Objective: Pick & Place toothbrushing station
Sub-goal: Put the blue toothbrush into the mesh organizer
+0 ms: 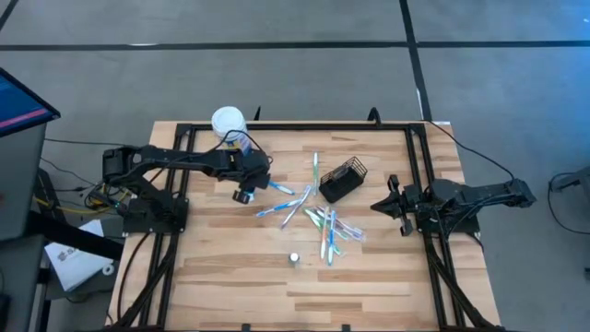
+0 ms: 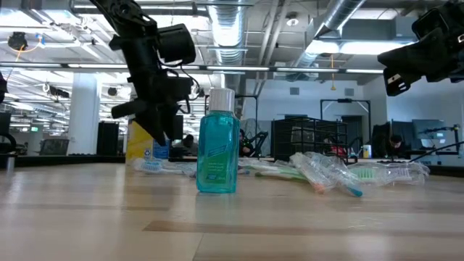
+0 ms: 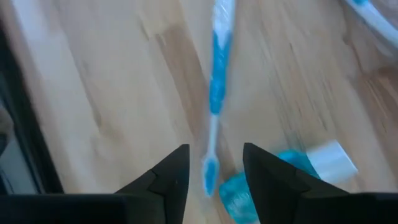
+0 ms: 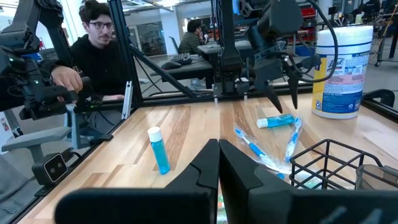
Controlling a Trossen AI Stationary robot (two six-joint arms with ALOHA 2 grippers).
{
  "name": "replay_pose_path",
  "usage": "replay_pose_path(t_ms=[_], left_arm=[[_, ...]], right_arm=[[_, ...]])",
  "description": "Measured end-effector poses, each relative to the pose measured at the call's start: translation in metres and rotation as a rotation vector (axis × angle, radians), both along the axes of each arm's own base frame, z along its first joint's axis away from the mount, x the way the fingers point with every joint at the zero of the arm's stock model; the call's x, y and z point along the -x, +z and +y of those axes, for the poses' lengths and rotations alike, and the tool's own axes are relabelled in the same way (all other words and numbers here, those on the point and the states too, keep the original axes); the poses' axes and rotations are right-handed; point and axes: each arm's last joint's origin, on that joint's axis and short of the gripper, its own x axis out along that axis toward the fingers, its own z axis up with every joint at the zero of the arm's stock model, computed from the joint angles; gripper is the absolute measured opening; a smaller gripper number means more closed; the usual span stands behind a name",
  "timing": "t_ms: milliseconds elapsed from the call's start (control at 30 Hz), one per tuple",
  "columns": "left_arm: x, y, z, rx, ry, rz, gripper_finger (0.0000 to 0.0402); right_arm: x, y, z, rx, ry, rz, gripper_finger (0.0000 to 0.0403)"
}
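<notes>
Hovering over a blue toothbrush (image 1: 277, 187) near the white-lidded jar (image 1: 228, 123), the left gripper (image 1: 243, 195) has its fingers spread with nothing in them. Toothbrushes (image 1: 327, 226) lie scattered beside the black mesh holder (image 1: 342, 180) mid-table. Off right, the right gripper (image 1: 380, 205) sits pinched closed, empty.

Toothbrushes (image 1: 323, 224) crowd table centre beside mesh holder (image 1: 342, 181), jar (image 1: 229, 124) behind, bare wood (image 1: 221, 277) in front

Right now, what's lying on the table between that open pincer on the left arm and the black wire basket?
Loose toothbrushes lie between the left pincer and the basket, as the high view shows.
</notes>
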Motion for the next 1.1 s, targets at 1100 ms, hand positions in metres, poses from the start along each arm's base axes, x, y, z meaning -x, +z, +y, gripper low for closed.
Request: replay_pose_path(t_ms=[1100], left_arm=[[-0.004,-0.045,0.026,-0.014,0.076,0.132,0.0154]], right_arm=[[0.000,0.000,0.000,0.000,-0.002,0.001,0.0001]])
